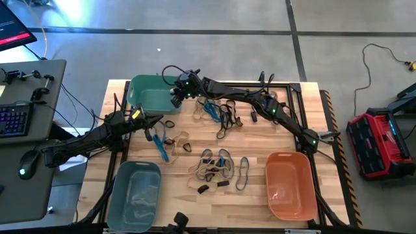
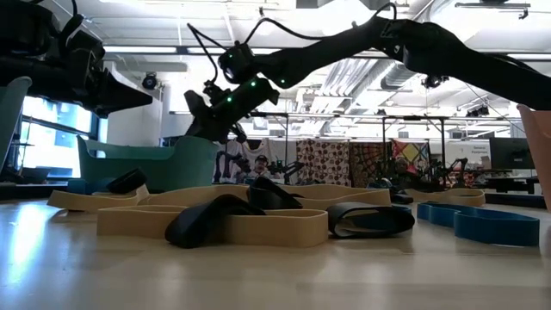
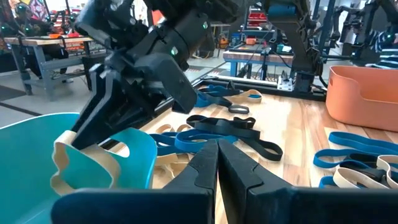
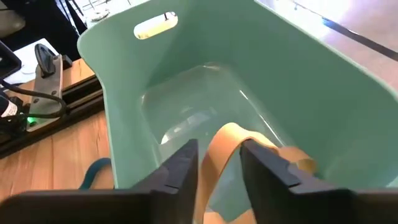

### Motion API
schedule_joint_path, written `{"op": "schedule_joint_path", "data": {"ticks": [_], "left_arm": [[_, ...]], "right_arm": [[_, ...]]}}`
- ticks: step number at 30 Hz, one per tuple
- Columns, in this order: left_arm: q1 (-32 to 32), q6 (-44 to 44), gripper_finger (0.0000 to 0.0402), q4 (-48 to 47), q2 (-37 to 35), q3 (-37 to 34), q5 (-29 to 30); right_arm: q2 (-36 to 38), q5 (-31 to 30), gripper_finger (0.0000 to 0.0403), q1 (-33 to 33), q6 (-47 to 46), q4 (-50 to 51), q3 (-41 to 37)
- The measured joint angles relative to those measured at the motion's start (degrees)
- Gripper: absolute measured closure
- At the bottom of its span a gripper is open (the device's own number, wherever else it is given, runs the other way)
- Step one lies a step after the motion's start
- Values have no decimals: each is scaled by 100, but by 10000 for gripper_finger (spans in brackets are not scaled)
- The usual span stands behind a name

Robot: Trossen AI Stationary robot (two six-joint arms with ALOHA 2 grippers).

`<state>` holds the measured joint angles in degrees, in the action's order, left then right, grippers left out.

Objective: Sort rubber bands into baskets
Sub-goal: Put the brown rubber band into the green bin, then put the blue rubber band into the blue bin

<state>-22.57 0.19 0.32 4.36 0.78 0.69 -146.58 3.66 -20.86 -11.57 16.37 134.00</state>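
Beside the teal-green basket [image 1: 151, 95], the left gripper [image 1: 156, 121] hovers with fingers pressed together, empty. Over that basket's rim, the right gripper [image 4: 219, 163] has its fingers parted around a tan rubber band [image 4: 225, 148], whose loop hangs lengthwise down into the tub.

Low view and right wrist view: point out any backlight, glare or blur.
Low view: bright ceiling lights and windows leave the right tool a dark silhouette; the nearest tan bands look soft. Right wrist view: a shiny highlight sits on the green basket floor; the tan band between the tool's fingers is blurred.
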Motion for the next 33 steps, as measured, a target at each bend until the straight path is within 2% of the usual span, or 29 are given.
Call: {"op": "schedule_joint_path", "data": {"ticks": [7, 15, 18, 21, 27, 33], "left_arm": [[-1, 0, 398, 1, -2, 2, -2], [0, 0, 398, 0, -1, 1, -1], [0, 0, 398, 0, -2, 2, -2], [-2, 0, 398, 0, 0, 2, 0], [0, 495, 398, 45, -2, 2, 0], [-2, 693, 398, 41, 0, 0, -2]], "right_arm": [[187, 9, 219, 54, 394, 5, 96], [442, 35, 222, 105, 562, 204, 98], [442, 183, 238, 103, 562, 340, 98], [462, 398, 270, 101, 609, 427, 98], [795, 414, 383, 211, 1180, 970, 96], [931, -57, 396, 418, 1513, 1122, 87]]}}
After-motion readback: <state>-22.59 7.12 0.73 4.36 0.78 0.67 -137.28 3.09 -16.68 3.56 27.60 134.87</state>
